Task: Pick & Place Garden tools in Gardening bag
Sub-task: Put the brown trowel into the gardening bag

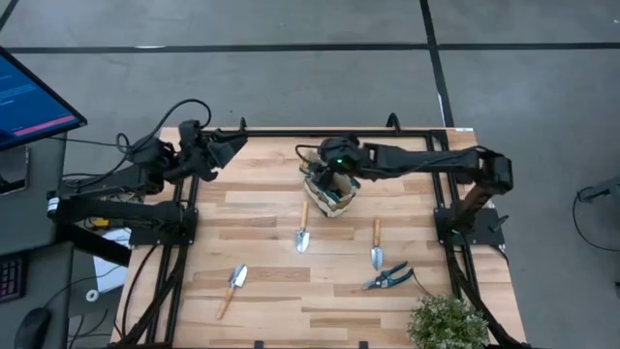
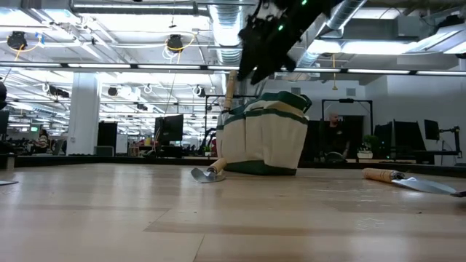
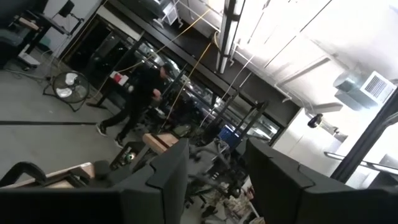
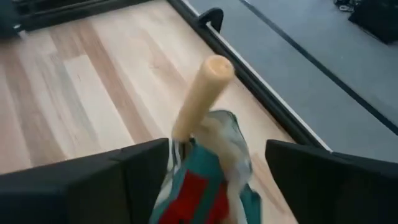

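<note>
A slatted wooden surface (image 1: pixel 271 252) fills the lower middle of the overhead frame: at centre, the right tool (image 1: pixel 329 174) hovers over the gardening bag (image 1: pixel 334 197); three trowels (image 1: pixel 302 231) and shears (image 1: pixel 387 278) lie below. At surface level, a wooden handle (image 2: pixel 230 89) rises from the bag. Right wrist: fingers (image 4: pixel 124 174) spread wide, gripping nothing. Left wrist: left tool (image 3: pixel 217 186) parted, empty.

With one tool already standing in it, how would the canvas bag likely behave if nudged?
The gardening bag looks soft-sided, so it would probably dent before sliding. The wooden handle sticking out above its rim may make it slightly tip-prone. The right pincer, open above it, offers no support.
</note>
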Robot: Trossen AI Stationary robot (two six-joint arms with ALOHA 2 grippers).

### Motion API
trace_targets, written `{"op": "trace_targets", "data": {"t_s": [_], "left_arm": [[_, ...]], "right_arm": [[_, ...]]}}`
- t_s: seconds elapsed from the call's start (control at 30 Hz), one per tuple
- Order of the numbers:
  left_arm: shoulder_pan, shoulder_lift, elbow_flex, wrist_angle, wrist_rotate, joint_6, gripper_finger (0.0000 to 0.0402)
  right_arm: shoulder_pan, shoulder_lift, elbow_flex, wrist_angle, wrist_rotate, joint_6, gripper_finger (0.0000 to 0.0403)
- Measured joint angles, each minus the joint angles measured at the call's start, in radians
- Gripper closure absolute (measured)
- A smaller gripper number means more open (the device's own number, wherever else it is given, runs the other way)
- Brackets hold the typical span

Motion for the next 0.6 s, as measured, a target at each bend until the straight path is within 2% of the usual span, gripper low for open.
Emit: {"op": "trace_targets", "data": {"t_s": [0.1,0.23,0.43,0.53,0.6], "left_arm": [[0.0,-0.001,0.0,0.005,0.0,-0.003,0.0243],[0.0,-0.001,0.0,0.01,0.009,-0.008,0.0243],[0.0,-0.001,0.0,0.016,0.012,-0.011,0.0243],[0.0,-0.001,0.0,0.017,0.012,-0.011,0.0243],[0.0,-0.001,0.0,0.017,0.012,-0.011,0.0243]], "right_arm": [[-0.009,0.042,0.001,0.085,-0.017,0.0,0.0124],[-0.03,0.068,0.0,0.184,-0.103,-0.004,0.0121],[-0.052,0.074,0.001,0.235,-0.103,-0.008,0.0124],[-0.053,0.075,0.0,0.247,-0.105,-0.02,0.0153],[-0.053,0.075,0.001,0.255,-0.105,-0.035,0.0195]]}}
